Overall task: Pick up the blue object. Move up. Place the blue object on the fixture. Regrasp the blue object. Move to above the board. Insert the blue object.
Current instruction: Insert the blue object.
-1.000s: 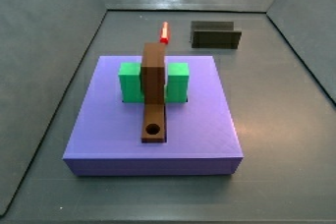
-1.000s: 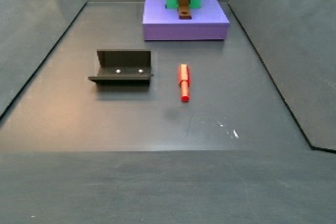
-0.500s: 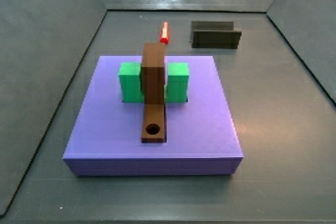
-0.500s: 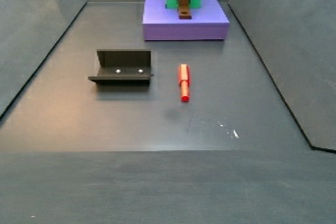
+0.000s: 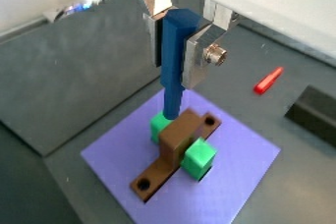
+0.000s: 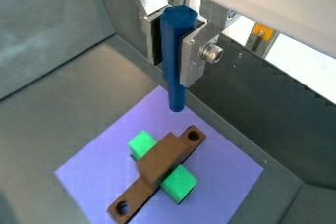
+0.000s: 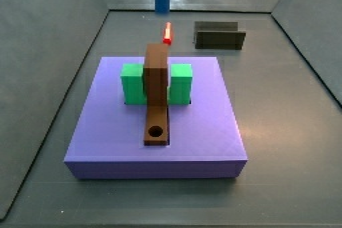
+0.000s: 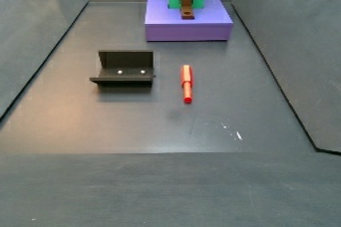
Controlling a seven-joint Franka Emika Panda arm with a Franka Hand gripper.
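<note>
Two pincer [image 5: 180, 33] fingers clamp the blue object [image 5: 176, 66] above the board [image 5: 237, 159].

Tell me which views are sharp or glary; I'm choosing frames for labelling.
Both wrist views are fairly sharp: the gripper holding the blue object is clear at the top centre. In a side view the board is sharp, and the floor reflects pale glare behind it. In a side view the fixture and red peg are crisp.

Blue object [image 5: 175, 61] upright in gripper [image 5: 180, 33], seemingly above board [image 5: 243, 159]; fixture [image 8: 124, 69] apart.
</note>
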